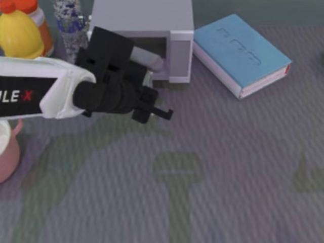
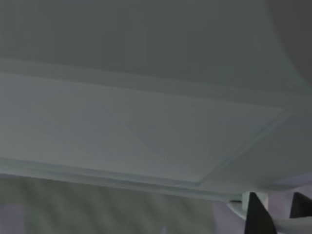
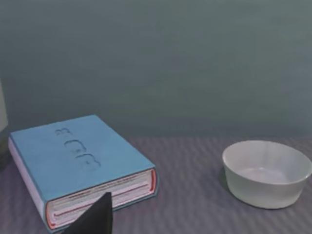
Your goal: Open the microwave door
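Note:
The silver-grey microwave (image 1: 142, 15) stands at the back of the table, left of centre. Its door (image 1: 148, 56) is swung partly out, with the dark cavity showing beside the fixed control panel (image 1: 180, 53). My left gripper (image 1: 126, 66) reaches in at the door's edge, and the black wrist hides most of it from above. In the left wrist view the door panel (image 2: 146, 126) fills the picture. The left gripper (image 2: 278, 214) has its dark fingertips (image 2: 256, 217) on either side of the pale handle bar, with the purple floor behind. My right gripper (image 3: 97, 219) is outside the top view.
A light-blue book (image 1: 243, 53) (image 3: 78, 156) lies right of the microwave. A white bowl (image 3: 265, 173) sits farther right. A yellow bottle (image 1: 20, 33), an orange one (image 1: 43, 25) and a pen holder (image 1: 71, 23) crowd the back left. A pink cup (image 1: 7, 152) is at the left edge.

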### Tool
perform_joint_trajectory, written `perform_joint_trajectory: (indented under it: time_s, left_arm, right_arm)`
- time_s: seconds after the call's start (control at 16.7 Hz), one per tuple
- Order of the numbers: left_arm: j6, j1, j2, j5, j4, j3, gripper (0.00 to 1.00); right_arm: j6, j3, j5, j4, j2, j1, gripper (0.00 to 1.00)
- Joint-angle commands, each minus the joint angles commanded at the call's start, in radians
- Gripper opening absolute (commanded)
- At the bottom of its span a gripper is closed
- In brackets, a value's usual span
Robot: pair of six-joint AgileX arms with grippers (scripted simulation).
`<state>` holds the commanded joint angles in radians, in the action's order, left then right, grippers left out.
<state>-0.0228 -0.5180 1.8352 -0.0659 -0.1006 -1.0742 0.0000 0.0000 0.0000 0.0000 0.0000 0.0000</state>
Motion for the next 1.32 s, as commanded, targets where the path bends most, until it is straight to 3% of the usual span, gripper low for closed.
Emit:
perform_joint_trajectory:
  time_s: [0.54,1.32]
  left_arm:
    - [-0.093,0.044,-0.035,-0.068,0.0,0.041,0.0]
    - [-0.096,0.046,-0.036,-0.07,-0.001,0.042,0.0]
  right_arm:
    - [0.0,0.0,0.0,0.0,0.0,0.0,1.0]
    - [0.0,0.0,0.0,0.0,0.0,0.0,1.0]
